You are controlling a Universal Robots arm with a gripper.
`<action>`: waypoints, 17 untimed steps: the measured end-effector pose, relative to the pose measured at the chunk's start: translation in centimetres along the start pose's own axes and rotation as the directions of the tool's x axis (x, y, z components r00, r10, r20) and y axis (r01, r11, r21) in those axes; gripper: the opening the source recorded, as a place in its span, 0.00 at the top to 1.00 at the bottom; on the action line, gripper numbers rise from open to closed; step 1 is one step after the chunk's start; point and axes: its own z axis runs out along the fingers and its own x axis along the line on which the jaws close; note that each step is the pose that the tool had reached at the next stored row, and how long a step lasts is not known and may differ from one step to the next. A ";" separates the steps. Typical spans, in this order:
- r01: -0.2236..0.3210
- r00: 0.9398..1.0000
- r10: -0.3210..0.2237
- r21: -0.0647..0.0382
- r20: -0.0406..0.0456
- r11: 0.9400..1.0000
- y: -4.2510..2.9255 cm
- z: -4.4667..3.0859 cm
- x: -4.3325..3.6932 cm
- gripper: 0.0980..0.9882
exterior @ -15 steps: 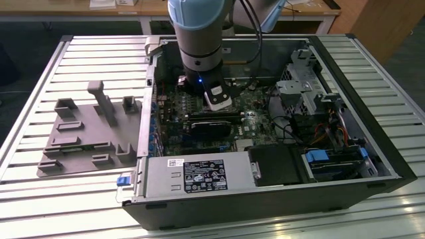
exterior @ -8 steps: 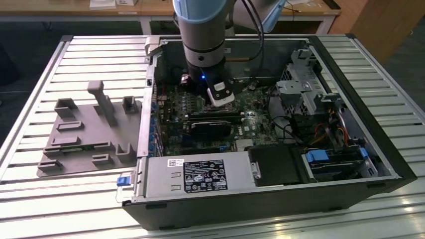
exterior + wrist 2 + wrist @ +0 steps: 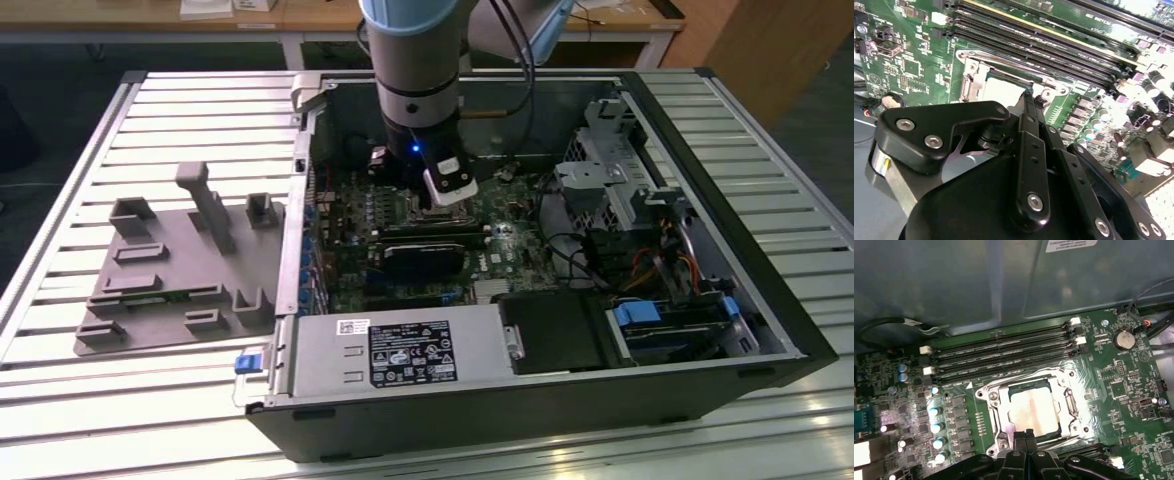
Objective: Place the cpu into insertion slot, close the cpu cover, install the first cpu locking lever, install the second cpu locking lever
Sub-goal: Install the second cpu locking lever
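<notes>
With the cpu (image 3: 1033, 410) seated under the cpu cover (image 3: 1072, 403), the end effector (image 3: 1025, 434), fingers pressed together and empty, hovers beside this thin, fragile chip, best gripped by its edges.

Exterior view: high, distant, looking down into the open computer case (image 3: 534, 400). Both wrist views: close above the insertion slot (image 3: 1031, 412) (image 3: 999, 87).

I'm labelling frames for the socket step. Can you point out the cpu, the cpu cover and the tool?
cpu (image 3: 1033, 411): first wrist view, middle of its silvery top.
cpu cover (image 3: 1072, 405): first wrist view, one side bar of the metal frame around the chip.
tool (image 3: 1026, 432): first wrist view, where the two black fingertips meet at the socket's edge.
</notes>
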 end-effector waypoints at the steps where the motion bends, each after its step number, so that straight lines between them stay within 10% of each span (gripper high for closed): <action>1: 0.000 1.000 0.000 0.004 0.001 1.000 0.14 0.04 -0.10 1.00; 17: -0.002 1.000 0.001 0.057 0.015 0.998 2.75 0.72 -1.17 1.00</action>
